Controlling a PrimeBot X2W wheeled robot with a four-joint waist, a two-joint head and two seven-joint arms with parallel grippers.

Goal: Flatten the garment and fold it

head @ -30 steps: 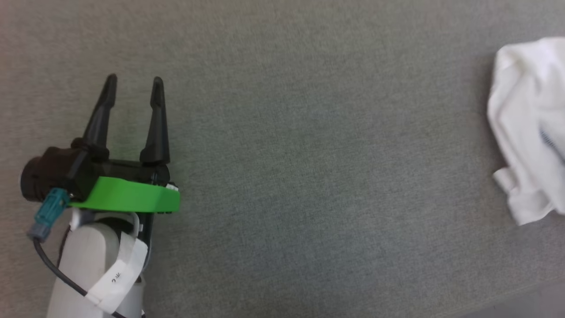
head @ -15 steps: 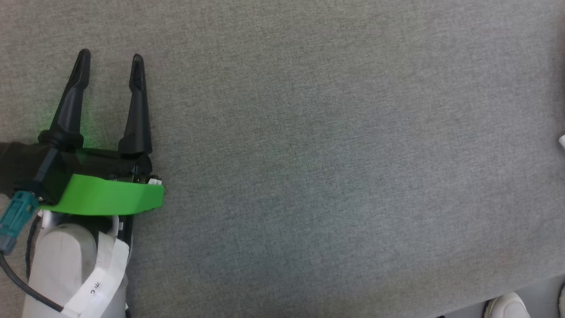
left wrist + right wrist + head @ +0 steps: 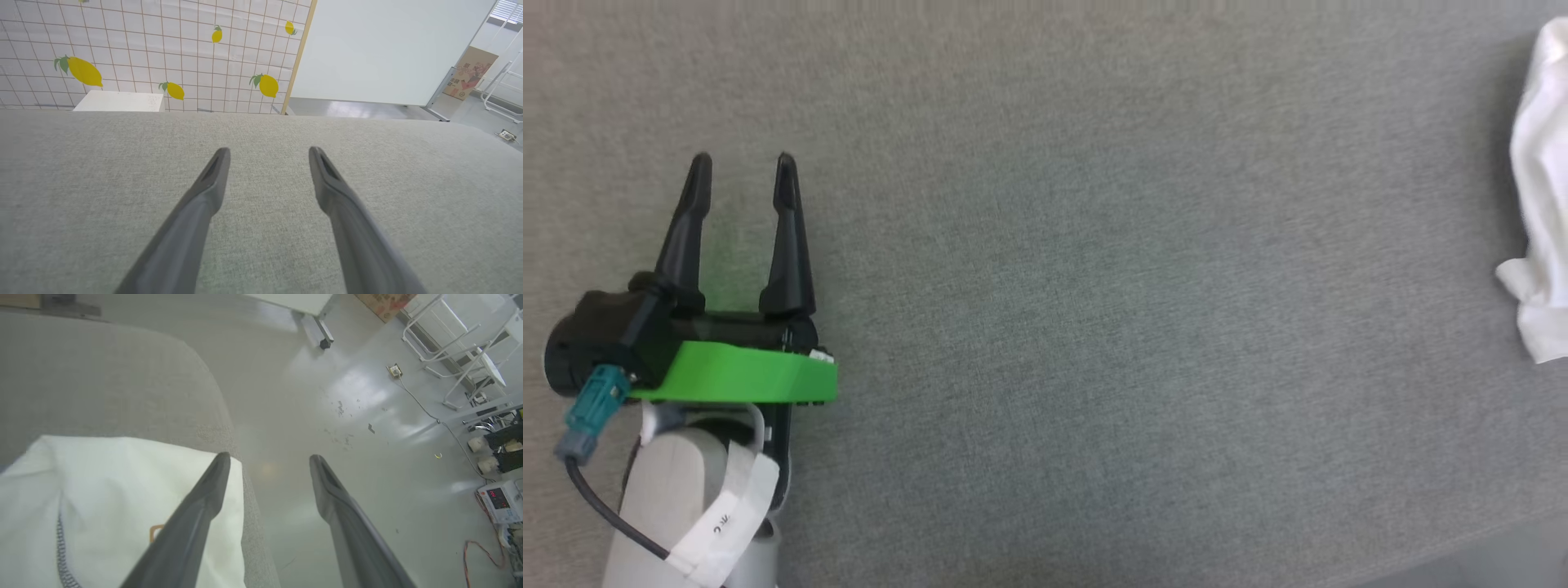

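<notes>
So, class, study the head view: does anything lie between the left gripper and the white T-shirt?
Nothing visible does. The left gripper, fingers apart, is at the left. The T-shirt lies bunched at the right edge, and the grey surface between them is bare.

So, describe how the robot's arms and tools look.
The left tool has two long, black, tapering fingers on a black base, above a bright green plate. A teal connector with a black cable plugs in beside it. The forearm is pale grey, wrapped with white tape bearing small dark print. The right tool shows two matching dark tapered fingers.
</notes>
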